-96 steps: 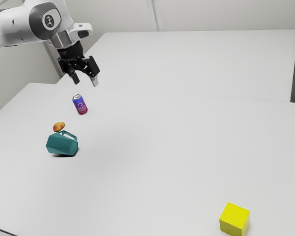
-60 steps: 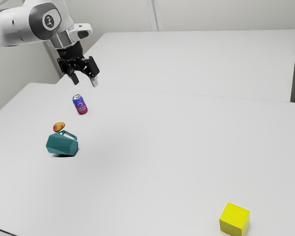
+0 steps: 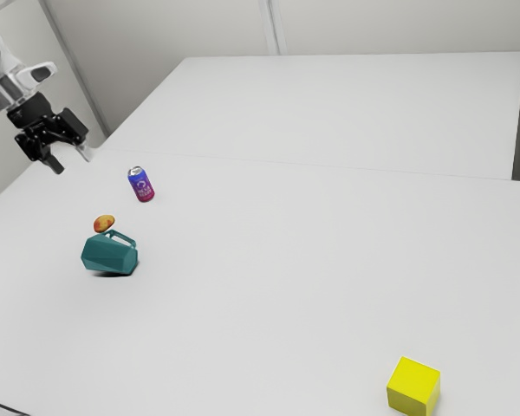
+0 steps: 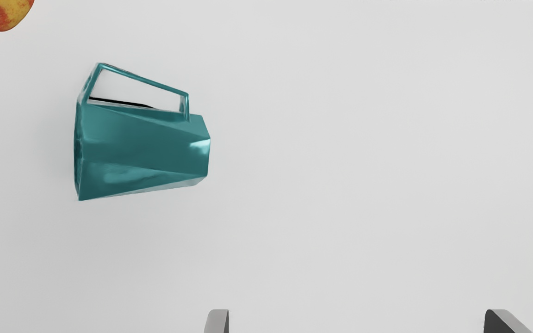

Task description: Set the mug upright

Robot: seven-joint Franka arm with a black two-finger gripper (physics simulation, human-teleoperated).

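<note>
White counter [image 3: 269,295], plain surface. Teal mug [image 3: 110,255] lying on side, handle toward red-and-yellow fruit [image 3: 104,224], just beside it, apart. Blue-and-magenta can [image 3: 141,185] upright near fruit. Yellow cube [image 3: 412,386] well apart, toward exterior view's right.

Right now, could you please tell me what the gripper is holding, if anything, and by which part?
Nothing: the gripper is open, and the mug lies on its side, untouched.
</note>
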